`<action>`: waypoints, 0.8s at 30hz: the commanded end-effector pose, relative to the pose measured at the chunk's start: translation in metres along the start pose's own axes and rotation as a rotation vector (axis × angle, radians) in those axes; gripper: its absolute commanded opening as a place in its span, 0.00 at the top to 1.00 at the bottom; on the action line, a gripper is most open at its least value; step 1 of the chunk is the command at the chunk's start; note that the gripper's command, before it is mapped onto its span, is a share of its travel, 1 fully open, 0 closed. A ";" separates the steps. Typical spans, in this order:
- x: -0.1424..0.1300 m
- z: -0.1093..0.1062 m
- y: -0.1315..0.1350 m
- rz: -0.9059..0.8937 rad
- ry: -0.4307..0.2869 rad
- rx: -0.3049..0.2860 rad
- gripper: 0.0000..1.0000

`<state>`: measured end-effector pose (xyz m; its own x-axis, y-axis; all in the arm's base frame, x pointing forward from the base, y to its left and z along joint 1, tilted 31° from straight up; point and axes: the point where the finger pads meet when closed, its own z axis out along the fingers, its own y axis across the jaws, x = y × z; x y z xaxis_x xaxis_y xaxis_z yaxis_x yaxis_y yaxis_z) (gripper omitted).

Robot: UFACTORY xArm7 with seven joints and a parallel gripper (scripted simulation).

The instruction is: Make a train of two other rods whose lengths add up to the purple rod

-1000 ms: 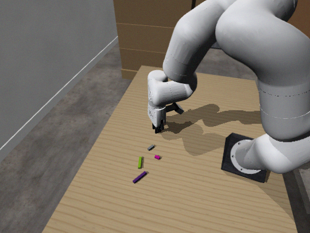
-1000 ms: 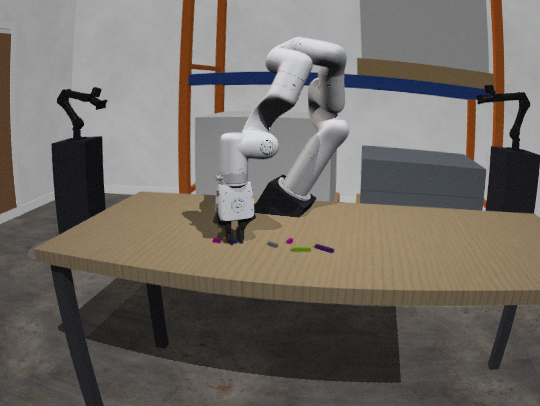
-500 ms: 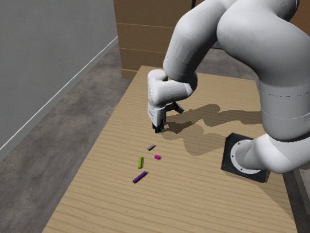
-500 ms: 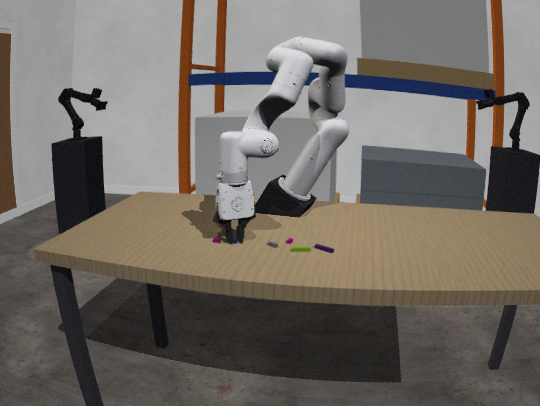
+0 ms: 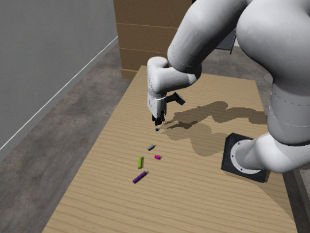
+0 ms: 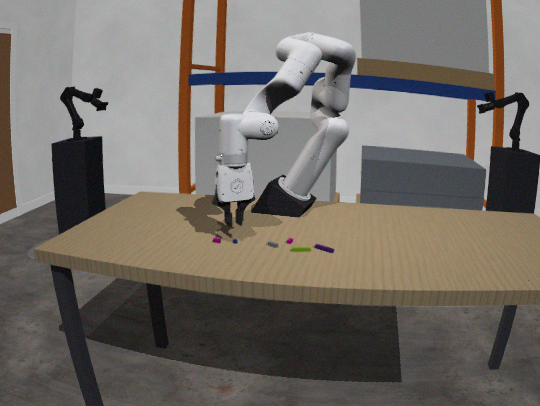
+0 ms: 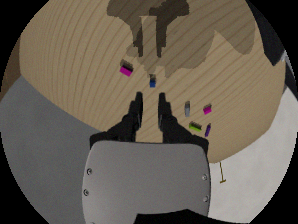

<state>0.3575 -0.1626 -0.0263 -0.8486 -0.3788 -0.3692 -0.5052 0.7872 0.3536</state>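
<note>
Evidently, pincer (image 5: pixel 158 123) (image 6: pixel 234 223) (image 7: pixel 150 100) partly open, nothing held.
It hangs above the tabletop (image 5: pixel 201 198) (image 6: pixel 400 260) (image 7: pixel 60 55); blue rod (image 5: pixel 157 129) (image 6: pixel 235 241) (image 7: pixel 152 83) and lime rod (image 5: pixel 140 162) (image 6: pixel 301 249) (image 7: pixel 195 127) lie apart.

The fingers stand apart near what looks like a blue rod (image 7: pixel 152 83).

Below the gripper (image 5: pixel 158 121) (image 6: pixel 234 222) (image 7: pixel 150 100), the tiny blue rod (image 5: pixel 157 129) (image 6: pixel 235 241) (image 7: pixel 152 84) lies on the table, apart from its fingers. In the exterior view, one short magenta rod (image 6: pixel 216 240) (image 7: pixel 126 71) lies left of it; right of the gripper lie a grey rod (image 5: pixel 151 147) (image 6: pixel 272 244) (image 7: pixel 187 109), another magenta rod (image 5: pixel 157 157) (image 6: pixel 290 241) (image 7: pixel 207 110), a longer lime rod (image 5: pixel 140 162) (image 6: pixel 301 249) (image 7: pixel 195 127) and the long purple rod (image 5: pixel 139 177) (image 6: pixel 324 248) (image 7: pixel 208 130), all separate.
</note>
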 end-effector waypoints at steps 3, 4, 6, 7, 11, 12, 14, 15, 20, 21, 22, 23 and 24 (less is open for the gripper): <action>0.000 -0.031 0.000 0.000 -0.001 0.001 0.76; 0.000 -0.034 0.000 0.000 -0.001 0.001 0.76; 0.000 -0.037 0.000 0.000 -0.001 0.001 0.76; 0.000 -0.038 0.000 0.000 -0.001 0.001 0.76; 0.000 -0.039 0.000 0.000 -0.001 0.001 0.00; 0.000 -0.039 0.000 0.000 -0.001 0.001 0.00; 0.000 -0.039 0.000 0.000 -0.001 0.001 0.00; 0.000 -0.039 0.000 0.000 -0.001 0.001 0.00; 0.000 -0.039 0.000 0.000 -0.001 0.001 0.00; 0.000 -0.039 0.000 0.000 -0.001 0.001 0.00; 0.000 -0.039 0.000 0.000 -0.001 0.001 0.00; 0.000 -0.039 0.000 0.000 -0.001 0.001 0.00; 0.000 -0.039 0.000 0.000 -0.001 0.001 0.00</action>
<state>0.3510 -0.1793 0.0064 -0.8484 -0.3788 -0.3697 -0.5060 0.7856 0.3562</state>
